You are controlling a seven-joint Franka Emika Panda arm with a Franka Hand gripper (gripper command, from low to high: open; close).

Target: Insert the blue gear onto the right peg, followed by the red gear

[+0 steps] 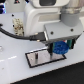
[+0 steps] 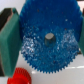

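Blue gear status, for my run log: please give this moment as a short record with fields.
blue gear: gripped between the green finger pads, over the base plate's end at the exterior view's right
gripper: shut on the blue gear
peg: not yet in the gear's centre hole; the light surface beyond shows through it
red gear: beside the blue gear, not held
base plate: black-rimmed, on the white table

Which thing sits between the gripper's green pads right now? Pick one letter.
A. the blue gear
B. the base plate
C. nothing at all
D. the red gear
A: in the wrist view the blue gear fills the space between the green pads of the gripper, while the red gear lies apart at the picture's edge.
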